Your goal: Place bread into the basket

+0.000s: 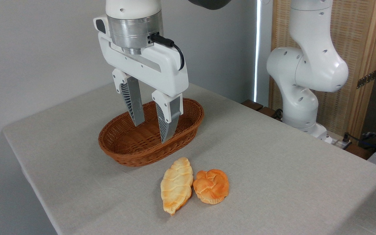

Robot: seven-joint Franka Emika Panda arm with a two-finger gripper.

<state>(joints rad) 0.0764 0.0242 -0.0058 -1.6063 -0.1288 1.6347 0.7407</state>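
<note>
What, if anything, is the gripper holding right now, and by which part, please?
Nothing. The gripper hangs open and empty above the basket; the bun lies untouched on the table beside the loaf.

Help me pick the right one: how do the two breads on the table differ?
The bun is small, roundish, orange-brown with a knotted top; the loaf is longer, leaf-shaped and paler yellow. The bun lies right of the loaf, touching it. Both rest on the table, outside the basket.
</note>
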